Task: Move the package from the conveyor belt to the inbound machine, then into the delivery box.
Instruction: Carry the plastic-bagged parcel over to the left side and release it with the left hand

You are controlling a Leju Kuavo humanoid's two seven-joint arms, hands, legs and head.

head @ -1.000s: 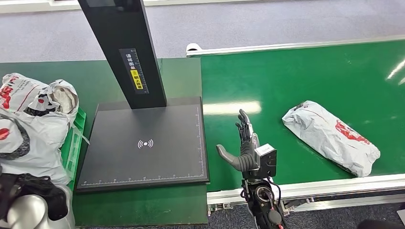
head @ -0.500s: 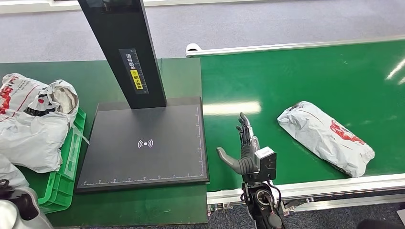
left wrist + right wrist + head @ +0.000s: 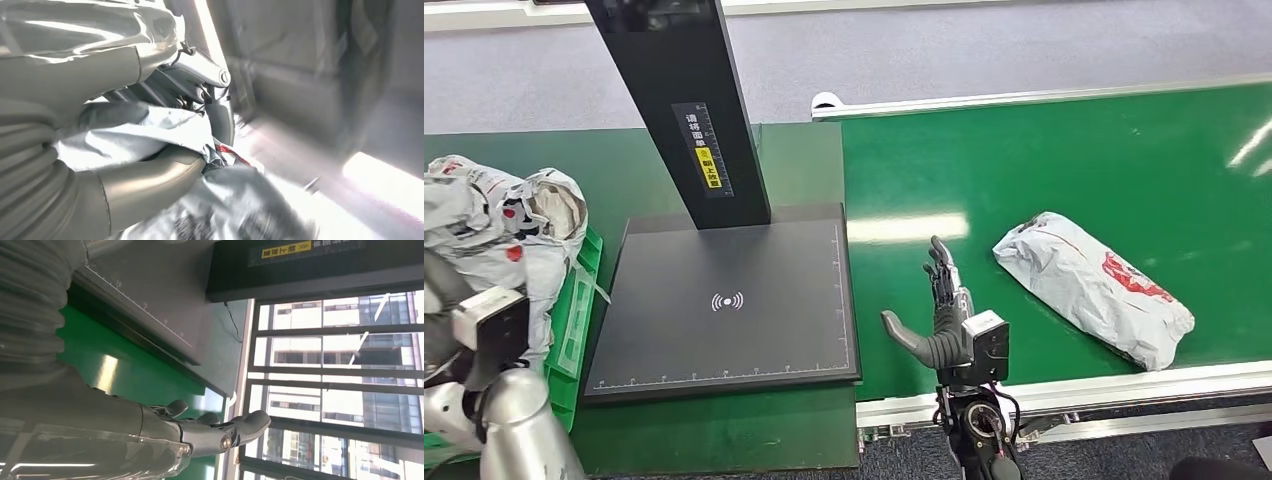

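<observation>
A grey-white package (image 3: pixel 1092 285) with red print lies on the green conveyor belt (image 3: pixel 1064 150), a little to the right of my right hand (image 3: pixel 936 310). That hand stands edge-up over the belt's front part, fingers apart and thumb out, holding nothing; the right wrist view shows the right hand (image 3: pixel 165 425) empty too. At the far left my left arm (image 3: pixel 494 400) reaches into a heap of packages (image 3: pixel 504 215) over the green delivery box (image 3: pixel 574 310). In the blurred left wrist view my left hand (image 3: pixel 190 85) grips a crumpled package (image 3: pixel 135 135) between thumb and fingers.
The inbound machine's black platform (image 3: pixel 724 300) with its scan mark lies between box and belt, and its dark post (image 3: pixel 694 110) rises at the back. The belt's metal front rail (image 3: pixel 1124 385) runs below my right hand. Grey floor lies beyond.
The package on the belt has drifted left, closer to my right hand. My left arm has come down at the far left, and the packages there have shifted.
</observation>
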